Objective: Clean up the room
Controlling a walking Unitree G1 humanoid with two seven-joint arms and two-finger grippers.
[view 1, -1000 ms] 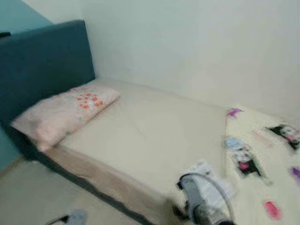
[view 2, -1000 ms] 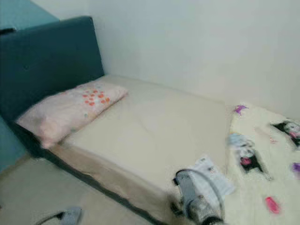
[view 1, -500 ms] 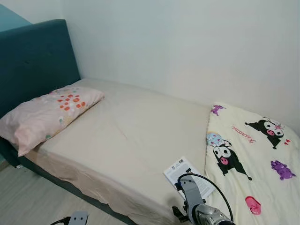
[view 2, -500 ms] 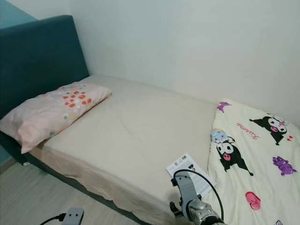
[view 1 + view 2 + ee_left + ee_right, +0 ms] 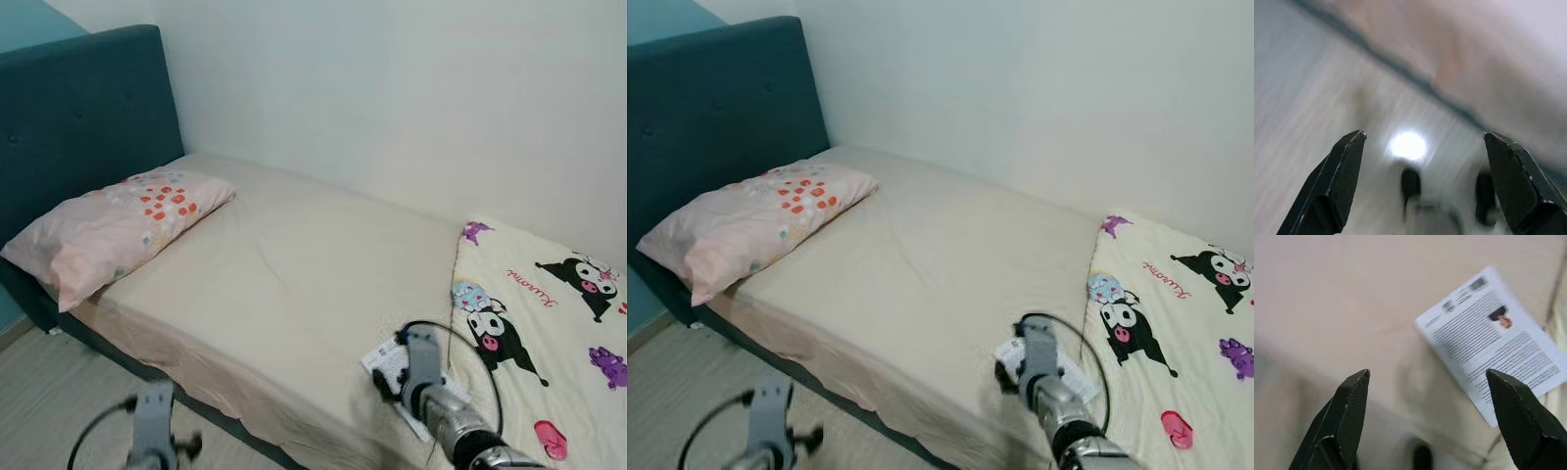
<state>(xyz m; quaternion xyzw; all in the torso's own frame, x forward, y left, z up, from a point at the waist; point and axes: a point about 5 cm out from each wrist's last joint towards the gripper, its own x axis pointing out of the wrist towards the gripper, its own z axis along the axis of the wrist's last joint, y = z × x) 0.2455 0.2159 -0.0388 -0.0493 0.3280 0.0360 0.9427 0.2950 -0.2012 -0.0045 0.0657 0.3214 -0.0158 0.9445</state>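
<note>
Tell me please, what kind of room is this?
Most likely a bedroom: a single bed with a teal headboard, a pink pillow and a cartoon-print blanket against a white wall.

A long bed with a smooth beige fitted sheet (image 5: 294, 274) stood along a plain white wall (image 5: 411, 98). At its head rose a dark teal padded fabric headboard (image 5: 78, 127), and just in front of that lay a pale pink pillow printed with orange flowers (image 5: 118, 230), tilted across the bed's corner. Below the bed's near edge ran a light wood-grain plank floor (image 5: 686, 382).
</note>
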